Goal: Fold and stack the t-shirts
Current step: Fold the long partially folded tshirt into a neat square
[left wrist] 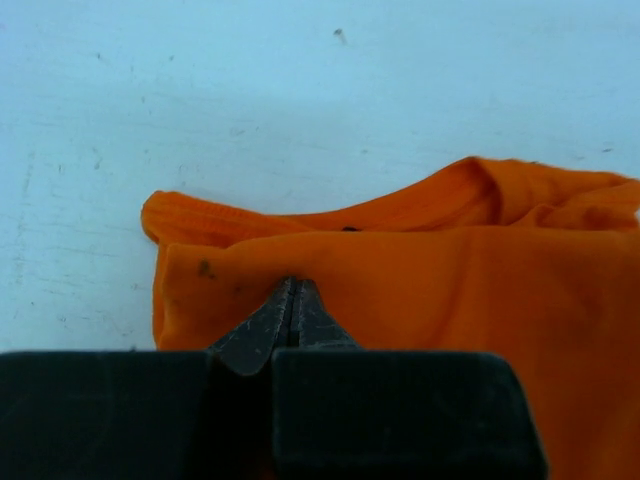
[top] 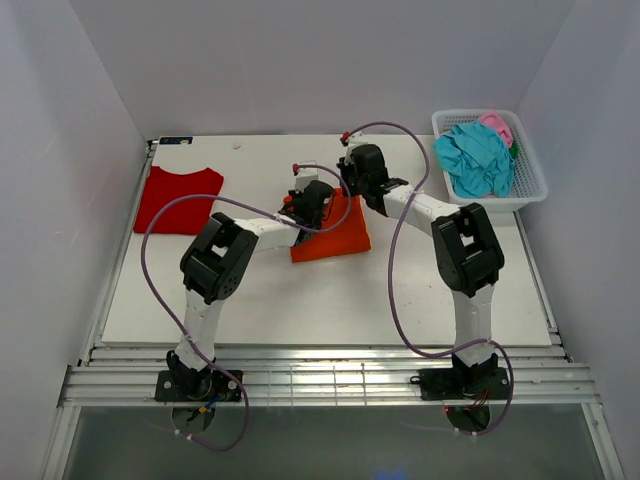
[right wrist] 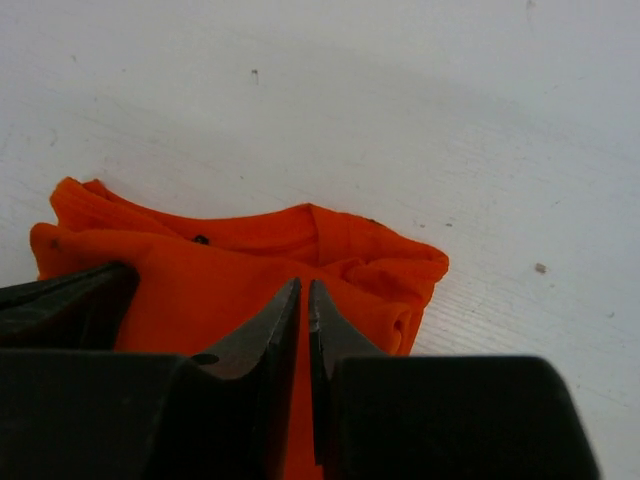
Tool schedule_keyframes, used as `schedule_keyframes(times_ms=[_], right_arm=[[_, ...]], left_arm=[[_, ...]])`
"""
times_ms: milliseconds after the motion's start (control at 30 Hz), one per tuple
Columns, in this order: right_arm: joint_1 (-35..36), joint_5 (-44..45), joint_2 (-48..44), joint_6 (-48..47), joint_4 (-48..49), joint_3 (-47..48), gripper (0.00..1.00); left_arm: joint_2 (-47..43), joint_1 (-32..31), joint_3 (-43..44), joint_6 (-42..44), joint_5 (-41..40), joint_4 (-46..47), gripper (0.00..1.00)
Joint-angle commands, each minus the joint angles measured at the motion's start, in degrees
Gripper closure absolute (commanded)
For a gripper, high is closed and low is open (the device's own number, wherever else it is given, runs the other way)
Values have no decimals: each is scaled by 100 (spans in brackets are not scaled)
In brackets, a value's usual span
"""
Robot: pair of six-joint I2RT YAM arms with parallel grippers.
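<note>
The orange t-shirt (top: pixel 340 238) lies bunched and partly folded near the middle of the surface (top: pixel 300 300), slightly toward its far edge. Both hands grip the cloth side by side. The left hand (left wrist: pixel 292 298) is clamped tight on it, and the right hand (right wrist: pixel 304 300) pinches a fold with only a slit between its fingers. The red t-shirt (top: pixel 178 200) lies flat at the far-left corner. The white basket (top: pixel 532 196) stands at the far-right corner and holds the teal t-shirt (top: pixel 478 158) and the pink t-shirt (top: pixel 497 124).

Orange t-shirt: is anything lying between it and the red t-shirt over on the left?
Nothing lies on the table between the orange t-shirt and the red t-shirt. Only the left arm reaches over that stretch.
</note>
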Motion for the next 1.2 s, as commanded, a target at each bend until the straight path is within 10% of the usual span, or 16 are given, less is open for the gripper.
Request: schedule_keyframes(times_ms=[0,1167], right_arm=[[-25,-38,166,7,33,16,87],[-306,463,767,-63,-1093,931,85]], left_arm=[[-133,167,37,-95,-3,-51,95],[-360,748,370,361,445,63,97]])
